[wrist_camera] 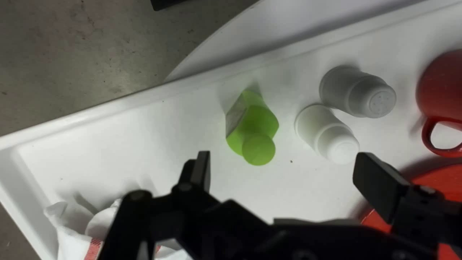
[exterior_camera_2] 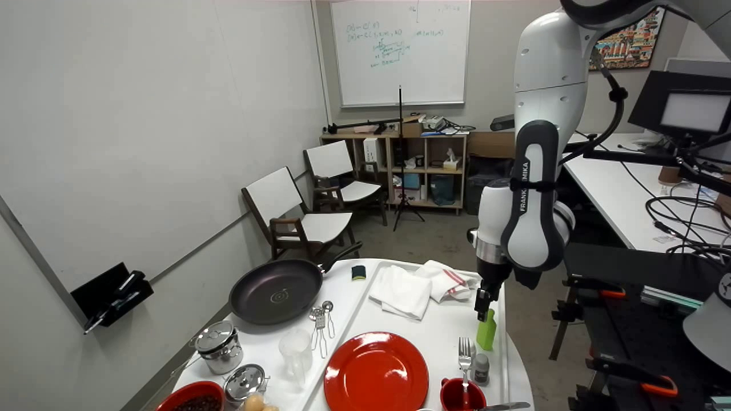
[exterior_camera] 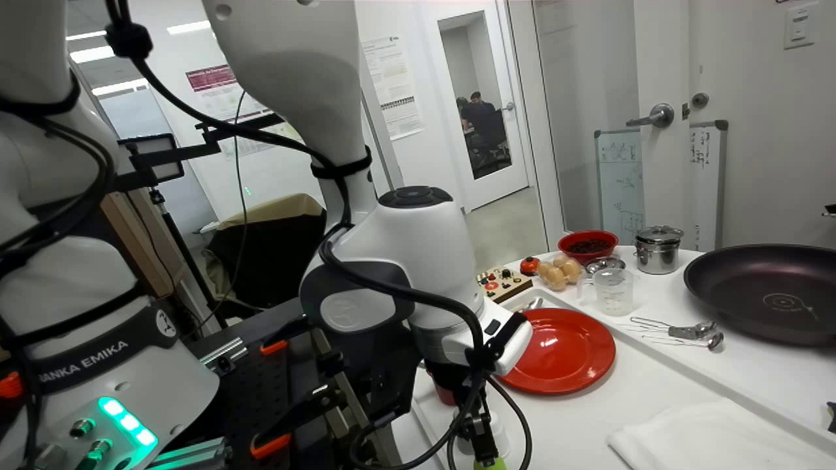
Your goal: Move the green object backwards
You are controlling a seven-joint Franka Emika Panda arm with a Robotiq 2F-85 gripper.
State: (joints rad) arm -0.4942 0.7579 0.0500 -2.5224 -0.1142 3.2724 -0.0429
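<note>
The green object is a small bottle with a round cap. It stands on the white tray. It shows in the wrist view (wrist_camera: 252, 121), beyond the fingertips and nearer the left finger. In an exterior view the green bottle (exterior_camera_2: 486, 334) stands just below the fingertips near the tray's edge. In an exterior view only a bit of the green bottle (exterior_camera: 491, 465) shows at the bottom edge. My gripper (wrist_camera: 283, 154) is open, with nothing between its fingers. It hangs above the tray in an exterior view (exterior_camera_2: 484, 313). The bottle appears apart from both fingers in the wrist view.
A white shaker (wrist_camera: 326, 133) and a grey shaker (wrist_camera: 357, 92) stand beside the bottle. A red mug (exterior_camera_2: 461, 394) with a fork and a red plate (exterior_camera_2: 377, 371) lie beyond. White towels (exterior_camera_2: 402, 291), a frying pan (exterior_camera_2: 277, 291) and the raised tray rim (wrist_camera: 108, 113) are nearby.
</note>
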